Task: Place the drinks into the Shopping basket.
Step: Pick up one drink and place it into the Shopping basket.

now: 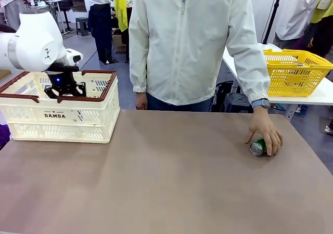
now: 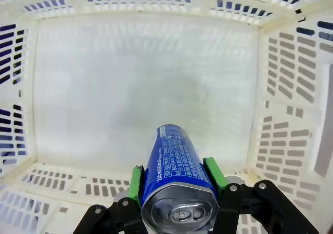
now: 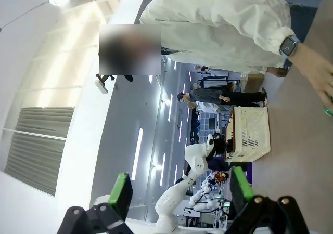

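Note:
The cream Shopping basket [image 1: 57, 115] marked DAMDA stands at the table's far left. My left gripper [image 1: 65, 91] reaches down into it. In the left wrist view that gripper [image 2: 177, 187] is shut on a blue drink can [image 2: 176, 166], held above the basket's bare white floor [image 2: 140, 83]. A green can [image 1: 258, 147] lies on its side at the table's right, under the person's hand [image 1: 266, 134]. My right gripper [image 3: 179, 192] is open with nothing between its green pads; it points up and away from the table.
The person stands at the far edge, one arm stretched down to the green can. A yellow mesh basket [image 1: 296, 72] sits on another table at the back right. The brown tabletop [image 1: 166, 177] spreads wide between the basket and the can.

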`<state>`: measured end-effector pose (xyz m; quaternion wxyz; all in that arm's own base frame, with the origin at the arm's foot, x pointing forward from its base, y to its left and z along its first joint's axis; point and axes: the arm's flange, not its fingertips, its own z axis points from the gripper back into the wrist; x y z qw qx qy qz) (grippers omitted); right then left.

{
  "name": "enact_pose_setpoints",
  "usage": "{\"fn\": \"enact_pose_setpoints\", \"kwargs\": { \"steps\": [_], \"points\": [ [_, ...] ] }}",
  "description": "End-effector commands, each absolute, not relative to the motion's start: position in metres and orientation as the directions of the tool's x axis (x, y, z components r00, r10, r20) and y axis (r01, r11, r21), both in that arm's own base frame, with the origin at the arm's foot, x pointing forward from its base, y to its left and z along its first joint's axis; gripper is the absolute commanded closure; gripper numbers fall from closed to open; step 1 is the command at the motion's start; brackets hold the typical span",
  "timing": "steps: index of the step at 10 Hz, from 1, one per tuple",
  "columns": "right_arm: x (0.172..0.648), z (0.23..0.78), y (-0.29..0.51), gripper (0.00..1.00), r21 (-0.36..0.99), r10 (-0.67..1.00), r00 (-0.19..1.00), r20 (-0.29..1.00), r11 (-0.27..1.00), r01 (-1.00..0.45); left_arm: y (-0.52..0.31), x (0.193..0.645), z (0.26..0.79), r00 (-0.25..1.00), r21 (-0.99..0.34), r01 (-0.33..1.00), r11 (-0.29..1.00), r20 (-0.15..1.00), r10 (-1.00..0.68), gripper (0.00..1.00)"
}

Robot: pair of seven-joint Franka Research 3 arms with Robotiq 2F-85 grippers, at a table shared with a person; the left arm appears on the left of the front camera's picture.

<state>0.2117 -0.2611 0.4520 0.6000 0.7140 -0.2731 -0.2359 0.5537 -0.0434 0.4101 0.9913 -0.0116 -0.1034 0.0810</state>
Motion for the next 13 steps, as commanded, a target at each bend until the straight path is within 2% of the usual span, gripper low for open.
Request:
{"fn": "enact_pose_setpoints", "kwargs": {
  "steps": [1, 2, 3, 4, 7, 9, 11, 13],
  "points": [
    [0.209, 0.452, -0.258, 0.0, 0.985, -0.684, 0.729, -0.002, -0.126, -0.116, -0.041, 0.555, 0.422, 0.96, -0.056, -0.161, 0.985, 0.223, 0.17, 1.0],
    [0.209, 0.452, -0.258, 0.0, 0.985, -0.684, 0.729, -0.002, -0.126, -0.116, -0.042, 0.556, 0.422, 0.96, -0.047, -0.161, 0.986, 0.225, 0.168, 1.0],
    [0.209, 0.452, -0.258, 0.0, 0.985, -0.684, 0.729, -0.002, -0.126, -0.116, -0.042, 0.556, 0.422, 0.961, -0.05, -0.161, 0.986, 0.219, 0.168, 0.4],
    [0.209, 0.452, -0.258, 0.0, 0.985, -0.684, 0.729, -0.002, -0.126, -0.116, -0.042, 0.556, 0.422, 0.961, -0.047, -0.16, 0.986, 0.22, 0.166, 0.0],
    [0.209, 0.452, -0.258, 0.0, 0.985, -0.684, 0.729, -0.002, -0.126, -0.116, -0.035, 0.55, 0.436, 0.953, -0.078, -0.163, 0.984, 0.246, 0.178, 0.0],
    [0.212, 0.452, -0.261, 0.0, 0.986, -0.673, 0.74, -0.009, -0.131, -0.107, -0.013, 0.527, 0.476, 0.926, -0.149, -0.192, 0.97, 0.3, 0.23, 0.0],
    [0.237, 0.472, -0.225, 0.0, 0.985, -0.514, 0.849, 0.121, 0.168, -0.039, 0.019, 0.476, 0.525, 0.901, -0.29, -0.212, 0.933, 0.313, 0.302, 0.0],
    [0.258, 0.472, -0.207, 0.0, 0.947, -0.441, 0.885, 0.146, 0.32, 0.003, 0.048, 0.416, 0.552, 0.897, -0.471, -0.134, 0.872, 0.316, 0.309, 0.0]
  ]
}}
